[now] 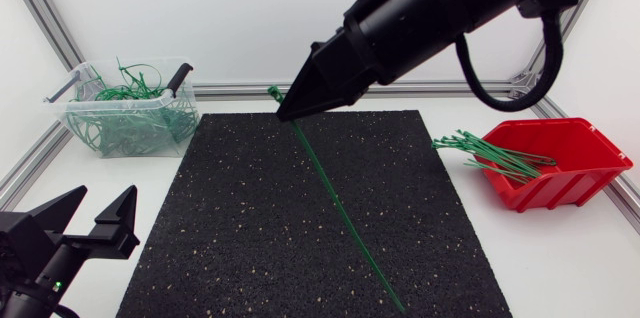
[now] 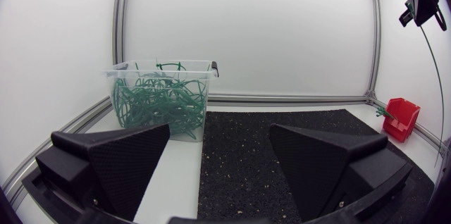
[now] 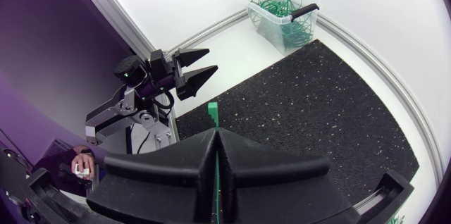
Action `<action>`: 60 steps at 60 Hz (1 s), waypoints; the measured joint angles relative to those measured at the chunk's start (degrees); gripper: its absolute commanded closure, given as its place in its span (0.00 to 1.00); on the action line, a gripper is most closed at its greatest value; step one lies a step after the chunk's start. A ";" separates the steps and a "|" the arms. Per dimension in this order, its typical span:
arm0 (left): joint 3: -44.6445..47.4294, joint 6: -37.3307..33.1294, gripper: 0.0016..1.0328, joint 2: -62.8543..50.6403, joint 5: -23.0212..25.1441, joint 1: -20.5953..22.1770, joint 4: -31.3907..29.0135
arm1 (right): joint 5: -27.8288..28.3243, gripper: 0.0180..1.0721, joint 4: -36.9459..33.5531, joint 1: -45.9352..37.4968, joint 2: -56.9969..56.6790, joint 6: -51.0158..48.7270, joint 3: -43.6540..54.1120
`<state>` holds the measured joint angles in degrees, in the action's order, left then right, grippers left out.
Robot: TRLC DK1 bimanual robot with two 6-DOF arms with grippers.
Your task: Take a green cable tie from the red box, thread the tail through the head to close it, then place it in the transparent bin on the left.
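Right gripper [image 1: 290, 108] is raised over the black mat [image 1: 220, 228], fingers clamped on a green cable tie [image 1: 335, 203] just behind its head, which pokes out past the tips. The strap's long axis runs from the tips down toward the mat's near-right side, tail free, not looped yet. Left gripper [image 1: 106, 198] sits low at near-left, fingers apart, empty, well apart from the strap. I reckon left must cross rightward for the tail. Transparent bin [image 1: 125, 101] far-left, red box [image 1: 570, 173] right.

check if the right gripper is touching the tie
Touching. The right wrist view shows the right gripper shut on the tie, whose head sticks out past its tips.
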<state>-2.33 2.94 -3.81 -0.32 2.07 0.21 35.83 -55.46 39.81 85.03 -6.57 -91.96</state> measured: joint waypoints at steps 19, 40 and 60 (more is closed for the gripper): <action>-0.31 0.02 0.04 -1.01 0.00 0.00 -1.09 | 6.80 0.95 9.33 -1.01 -0.09 11.54 0.79; -4.57 0.31 0.04 -6.25 2.60 -1.16 -9.09 | 12.48 0.95 18.51 -5.29 -4.74 22.80 5.97; -16.44 2.03 0.04 -14.19 5.90 -0.79 -17.49 | 6.91 0.95 20.35 -6.16 -7.48 30.67 8.41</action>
<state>-18.76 4.97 -18.00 5.58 1.28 -17.28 42.74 -35.11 33.65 77.56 24.10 -83.55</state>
